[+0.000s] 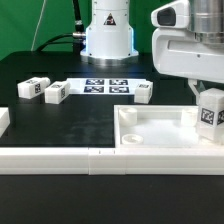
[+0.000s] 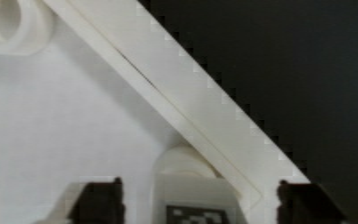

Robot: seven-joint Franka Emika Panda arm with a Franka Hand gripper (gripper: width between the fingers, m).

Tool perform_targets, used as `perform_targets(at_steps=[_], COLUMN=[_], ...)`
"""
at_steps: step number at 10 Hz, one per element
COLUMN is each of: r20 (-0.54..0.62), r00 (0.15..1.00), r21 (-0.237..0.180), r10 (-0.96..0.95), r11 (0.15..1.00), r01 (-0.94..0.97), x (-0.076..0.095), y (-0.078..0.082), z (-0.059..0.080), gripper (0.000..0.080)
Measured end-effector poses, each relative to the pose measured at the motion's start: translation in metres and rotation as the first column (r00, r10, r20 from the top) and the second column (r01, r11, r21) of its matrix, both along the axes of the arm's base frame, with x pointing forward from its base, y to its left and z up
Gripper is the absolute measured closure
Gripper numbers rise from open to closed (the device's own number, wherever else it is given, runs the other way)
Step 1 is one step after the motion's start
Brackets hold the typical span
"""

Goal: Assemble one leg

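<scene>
One leg [image 1: 211, 110], a small white block with a marker tag, stands upright at the right end of the large white panel [image 1: 150, 140], right under my gripper [image 1: 206, 92]. In the wrist view this leg [image 2: 194, 188] lies between the two dark fingers [image 2: 98, 200], with a gap on each side, so the gripper [image 2: 199, 205] is open around it. The panel's rim [image 2: 176, 90] runs diagonally past it. Whether the leg sits in a corner hole is hidden. Three more legs [image 1: 28, 89], [image 1: 54, 92], [image 1: 143, 91] lie on the black table.
The marker board [image 1: 105, 85] lies at the back by the robot base [image 1: 107, 40]. A long white rail [image 1: 60, 160] runs along the front. A white block [image 1: 3, 120] sits at the exterior view's left edge. A round corner hole [image 2: 7, 30] shows in the panel.
</scene>
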State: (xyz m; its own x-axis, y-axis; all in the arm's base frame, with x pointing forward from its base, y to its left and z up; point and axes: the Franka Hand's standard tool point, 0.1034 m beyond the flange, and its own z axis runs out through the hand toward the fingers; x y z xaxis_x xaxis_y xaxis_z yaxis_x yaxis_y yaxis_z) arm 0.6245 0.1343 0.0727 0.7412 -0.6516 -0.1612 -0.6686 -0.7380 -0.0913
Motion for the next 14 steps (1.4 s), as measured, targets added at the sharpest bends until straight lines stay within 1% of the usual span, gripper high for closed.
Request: perform_targets(at_steps=[1, 2, 3, 5, 6, 7, 9, 10, 11, 12, 13, 14], r20=[-0.002, 0.008, 0.038, 0.080, 0.102, 0.112, 0.146, 0.154, 0.163, 0.167, 0.174, 0.174], r00=[0.999, 0.996, 0.964, 0.888, 0.828, 0.792, 0.643, 0.603, 0.519, 0.472, 0.390, 0.383], r21=[0.003, 0.004, -0.003, -0.005, -0.009, -0.012, -0.028, -0.032, -0.046, -0.053, -0.065, -0.066], r10=[0.035, 0.091, 0.262, 0.453, 0.552, 0.600, 0.752, 0.783, 0.839, 0.865, 0.904, 0.907], r11=[0.999, 0.996, 0.965, 0.891, 0.832, 0.798, 0.653, 0.614, 0.532, 0.486, 0.406, 0.399], r01=[-0.035, -0.091, -0.262, -0.454, -0.554, -0.602, -0.757, -0.789, -0.845, -0.872, -0.912, -0.915], x=[0.000, 0.002, 0.002, 0.006, 0.007, 0.008, 0.009, 0.009, 0.009, 0.008, 0.009, 0.009], y=[0.001, 0.001, 0.000, -0.002, -0.005, -0.008, -0.011, -0.011, -0.011, -0.011, -0.011, -0.011], z=[0.000, 0.000, 0.000, 0.002, 0.002, 0.002, 0.002, 0.002, 0.002, 0.002, 0.002, 0.002], gripper=[0.0280, 0.0177, 0.0155, 0.0151, 0.0151, 0.0150, 0.0150, 0.0150, 0.0150, 0.0150, 0.0150, 0.0150])
